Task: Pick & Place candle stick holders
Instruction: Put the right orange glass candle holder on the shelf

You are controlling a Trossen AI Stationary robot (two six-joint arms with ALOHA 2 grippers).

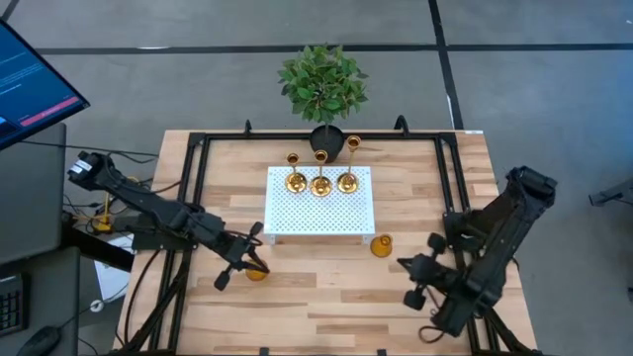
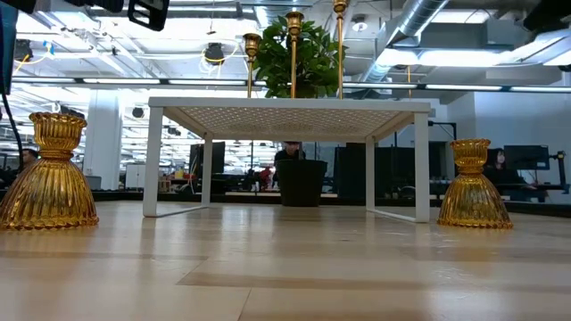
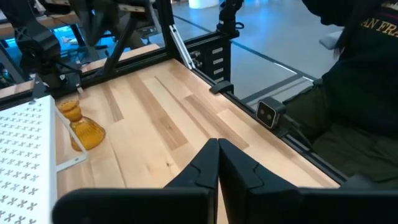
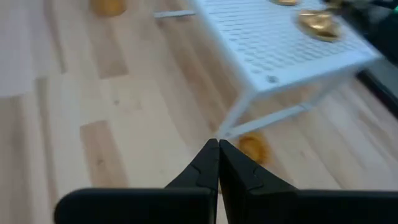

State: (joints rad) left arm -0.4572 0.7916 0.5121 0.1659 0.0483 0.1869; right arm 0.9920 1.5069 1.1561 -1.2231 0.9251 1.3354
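A golden colour marks the candle stick holders: from above, three tall ones (image 1: 320,183) stand in a row on the back half of the white perforated tray (image 1: 318,222), just in front of the potted plant (image 1: 322,84), while one short holder (image 1: 381,245) sits on the wooden table (image 1: 326,297) just off the tray's front right corner and the other short holder (image 1: 256,271) sits off its front left corner. The left gripper (image 1: 249,259) hangs well above that second short holder, its fingers pressed together with nothing between them; it does not touch the piece. The right gripper (image 1: 407,264) waits clenched and empty, apart from the first short holder. The low view reveals the ribbed, bell-shaped bodies of the two short holders, one at the picture's left edge (image 2: 49,174) and one at its right (image 2: 472,185), and the slim stems of the tall ones rising above the tray top (image 2: 290,111). The left wrist view adds a person in dark clothing (image 3: 357,93) seated beyond the table edge, unseen from above. The right wrist view shows one short holder (image 4: 252,148) by the tray's leg.
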